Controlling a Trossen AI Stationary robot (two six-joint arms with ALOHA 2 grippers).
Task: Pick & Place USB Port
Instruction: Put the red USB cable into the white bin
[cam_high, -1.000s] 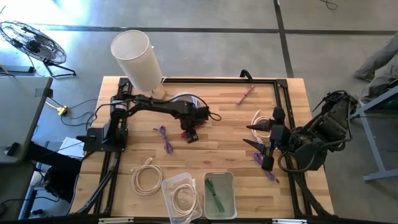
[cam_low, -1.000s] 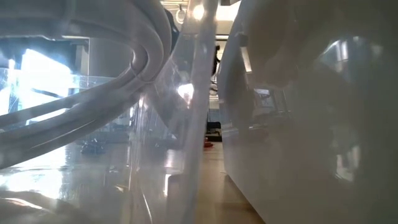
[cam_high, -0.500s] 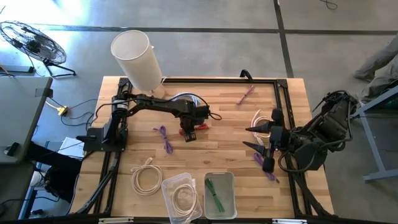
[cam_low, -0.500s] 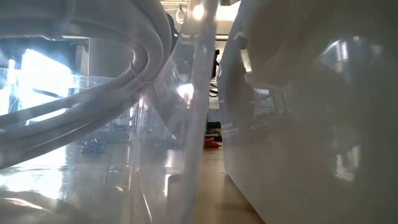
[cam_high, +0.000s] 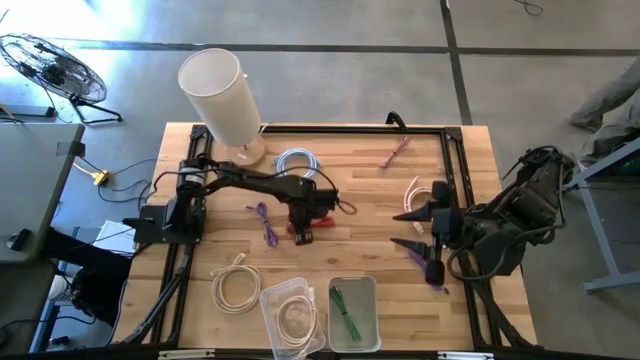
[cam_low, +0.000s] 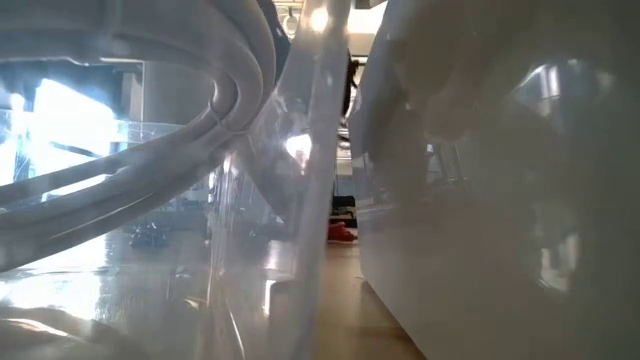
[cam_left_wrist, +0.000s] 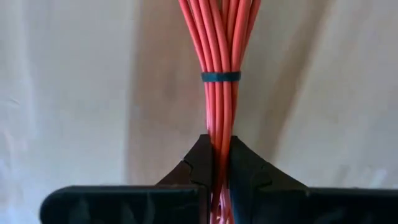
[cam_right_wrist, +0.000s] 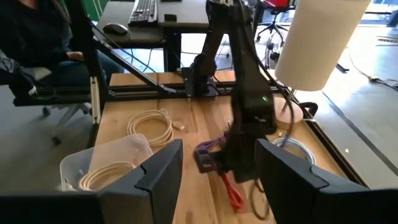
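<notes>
The red USB cable bundle (cam_left_wrist: 219, 62), tied by a dark band (cam_left_wrist: 220, 76), lies near the table's middle (cam_high: 306, 232). My left gripper (cam_high: 303, 224) stands over it, pointing down, shut on it. The right wrist view shows the bundle's free end (cam_right_wrist: 234, 194) trailing on the wood below that gripper. My right gripper (cam_high: 420, 228) hangs open above the table's right part, nothing between its fingers (cam_right_wrist: 217, 174). My left gripper pinches the red bundle (cam_left_wrist: 219, 155) between its two fingers, a little way from the dark band. The fingers come from above, pointing down, with the strands running out straight between them. The bundle's free end lies on the table.
A white-blue coil (cam_high: 296, 160) and a white cylinder (cam_high: 222, 95) are at the far left. Purple cable (cam_high: 264, 222), cream coil (cam_high: 236, 285), and two clear bins (cam_high: 292, 315) (cam_high: 350, 312) sit near the front. Pink cable (cam_high: 394, 152) and white cable (cam_high: 418, 190) lie right.
My left gripper has gone toward the table's near edge, taking the red bundle along over the wood. The white-blue coil behind it now shows in full. My right gripper has kept its place, turning slightly.
</notes>
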